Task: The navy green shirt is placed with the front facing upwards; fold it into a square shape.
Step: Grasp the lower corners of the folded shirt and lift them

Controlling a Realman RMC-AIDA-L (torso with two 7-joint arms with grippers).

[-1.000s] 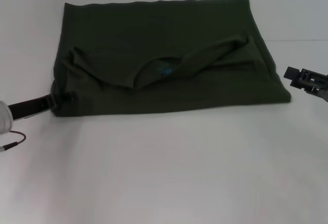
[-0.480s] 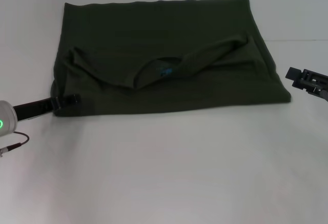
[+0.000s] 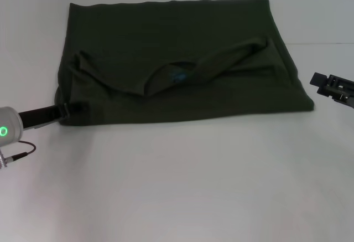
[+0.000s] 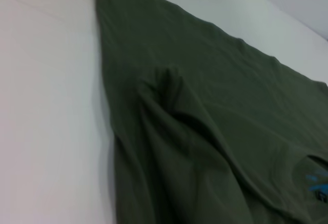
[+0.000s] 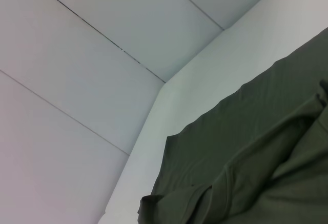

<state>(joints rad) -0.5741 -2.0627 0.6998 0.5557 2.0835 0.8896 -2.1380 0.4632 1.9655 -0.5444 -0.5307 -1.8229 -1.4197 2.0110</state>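
Across the far half of the white table [image 3: 177,186] lies the navy green shirt [image 3: 177,48], already doubled over — collar and blue inner print showing near its middle, the near edge a thick fold. At the shirt's near left corner sits the left claw [image 3: 65,110], touching the cloth; whether it grips the corner cannot be told. Just off the shirt's right edge hovers the right claw [image 3: 319,80], apart from the fabric, its fingers' state also unclear. A further fold seems in hand; next, both corners likely need pinching and carrying across — evenly.
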